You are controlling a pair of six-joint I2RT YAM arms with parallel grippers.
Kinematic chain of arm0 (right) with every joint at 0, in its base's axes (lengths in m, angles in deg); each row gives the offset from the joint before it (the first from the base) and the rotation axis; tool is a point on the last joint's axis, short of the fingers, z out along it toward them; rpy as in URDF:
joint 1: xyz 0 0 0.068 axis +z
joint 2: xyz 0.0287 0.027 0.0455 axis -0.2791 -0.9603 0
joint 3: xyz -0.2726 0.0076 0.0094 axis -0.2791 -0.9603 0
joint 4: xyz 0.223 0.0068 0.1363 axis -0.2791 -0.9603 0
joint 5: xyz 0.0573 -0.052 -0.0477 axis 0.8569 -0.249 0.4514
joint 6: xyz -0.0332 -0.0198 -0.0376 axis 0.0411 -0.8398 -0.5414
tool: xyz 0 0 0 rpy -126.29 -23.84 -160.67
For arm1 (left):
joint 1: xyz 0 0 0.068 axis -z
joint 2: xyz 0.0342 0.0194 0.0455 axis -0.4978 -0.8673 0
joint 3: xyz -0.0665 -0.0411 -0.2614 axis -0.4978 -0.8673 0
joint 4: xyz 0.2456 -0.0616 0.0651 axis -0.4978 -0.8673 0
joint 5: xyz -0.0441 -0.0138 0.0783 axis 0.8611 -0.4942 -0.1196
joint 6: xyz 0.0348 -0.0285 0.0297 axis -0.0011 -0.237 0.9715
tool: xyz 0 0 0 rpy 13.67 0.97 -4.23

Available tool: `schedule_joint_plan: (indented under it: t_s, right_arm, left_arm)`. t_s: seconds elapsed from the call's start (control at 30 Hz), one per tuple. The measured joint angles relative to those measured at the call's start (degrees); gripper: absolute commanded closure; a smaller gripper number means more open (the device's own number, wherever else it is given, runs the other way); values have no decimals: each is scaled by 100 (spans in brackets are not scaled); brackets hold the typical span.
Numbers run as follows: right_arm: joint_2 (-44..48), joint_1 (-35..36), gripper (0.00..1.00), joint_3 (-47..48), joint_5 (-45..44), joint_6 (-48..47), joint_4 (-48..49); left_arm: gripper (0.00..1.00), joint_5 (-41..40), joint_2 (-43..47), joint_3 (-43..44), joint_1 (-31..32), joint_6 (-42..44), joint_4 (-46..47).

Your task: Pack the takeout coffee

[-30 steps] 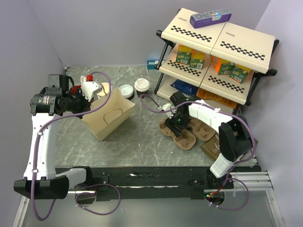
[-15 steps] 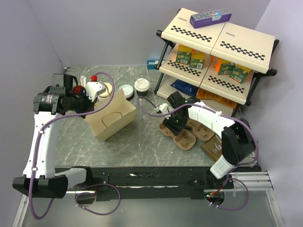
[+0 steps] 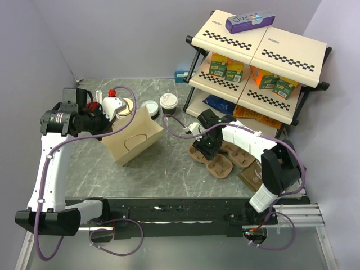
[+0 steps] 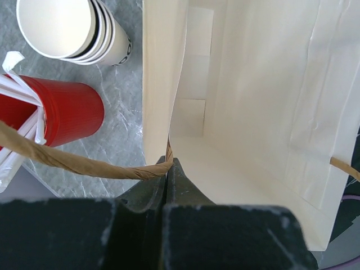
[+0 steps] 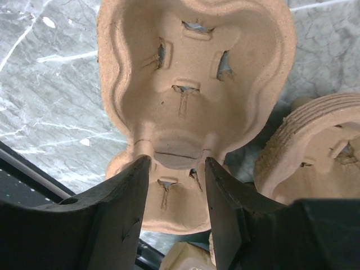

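The takeout coffee, a dark cup with a white lid, stands at the back of the table beside the shelf's left leg. It shows in neither wrist view. My left gripper is shut on the twisted brown handle of the tan paper bag, whose mouth gapes with nothing inside. My right gripper is open. Its jaws straddle the narrow middle of a pulp cup carrier, close to its sides.
A red cup with white sticks and a stack of cream cups stand behind the bag. A white-rimmed round thing sits left of the coffee. A three-tier shelf fills the back right. More carriers lie beside mine.
The right jaws have narrowed around the carrier's middle. The left gripper shifted the bag slightly right and away early on, then held still.
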Motion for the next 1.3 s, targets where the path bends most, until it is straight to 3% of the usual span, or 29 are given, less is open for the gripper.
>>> schedule_joint_plan:
  t_s: [0.7,1.3]
  right_arm:
    - [-251,0,46,-26,2,323,151]
    - [72,-7,50,-647,-81,509,769]
  left_arm:
    - [99,-81,61,-179,0,-2,2]
    - [99,-138,61,-179,2,-17,2]
